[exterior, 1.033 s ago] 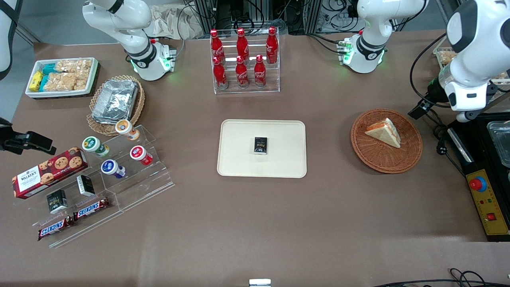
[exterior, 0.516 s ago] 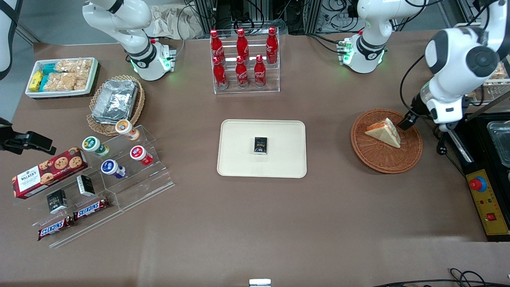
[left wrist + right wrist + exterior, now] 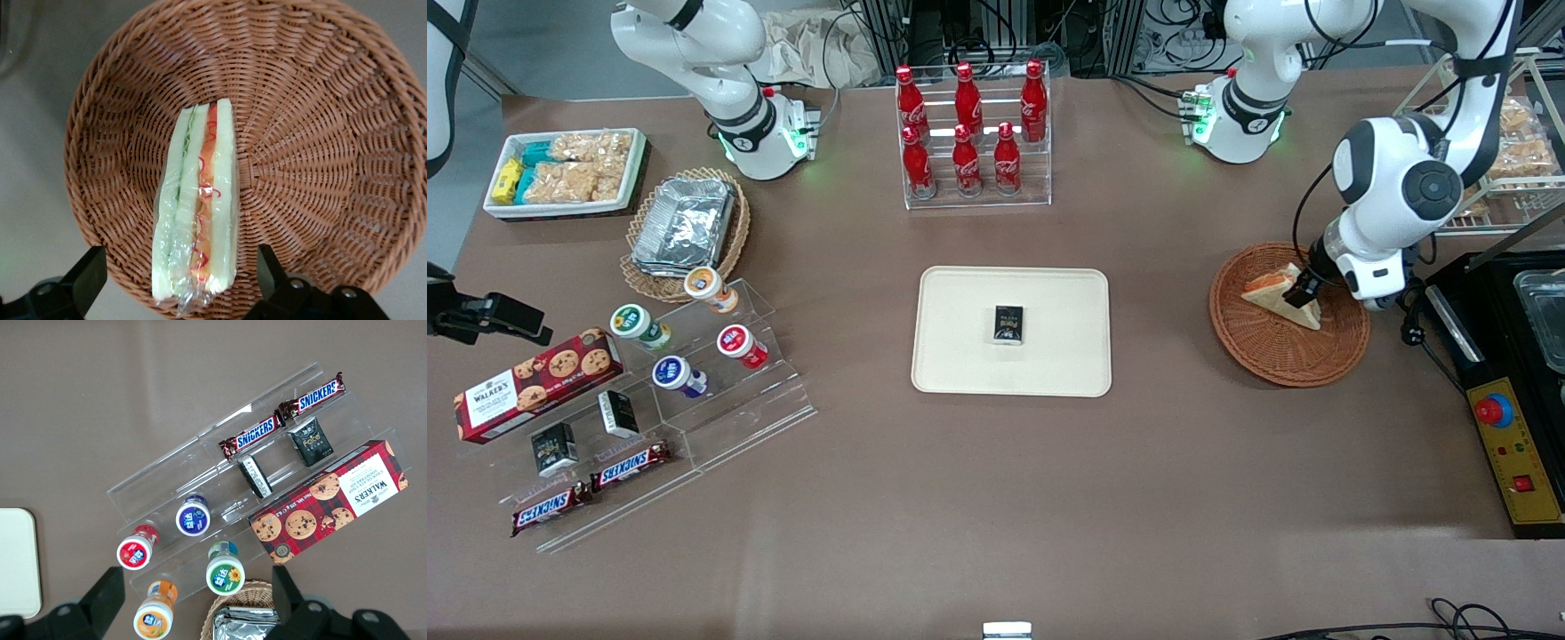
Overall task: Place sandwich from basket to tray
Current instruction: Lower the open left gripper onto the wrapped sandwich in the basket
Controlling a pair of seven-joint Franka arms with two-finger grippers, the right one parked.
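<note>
Front view: the working arm bends down over the basket (image 3: 1288, 313), its gripper (image 3: 1302, 290) just above the sandwich (image 3: 1282, 293) lying there. The tray (image 3: 1011, 330) holds a small dark box (image 3: 1009, 324). Coca-Cola bottles (image 3: 967, 129) stand in a clear rack.

Left wrist view: jaws spread wide, one fingertip (image 3: 88, 275) either side of the wrapped sandwich (image 3: 197, 210), not touching.

Right wrist view: Snickers bars (image 3: 283, 420) and a Walkers cookie box (image 3: 330, 501).
</note>
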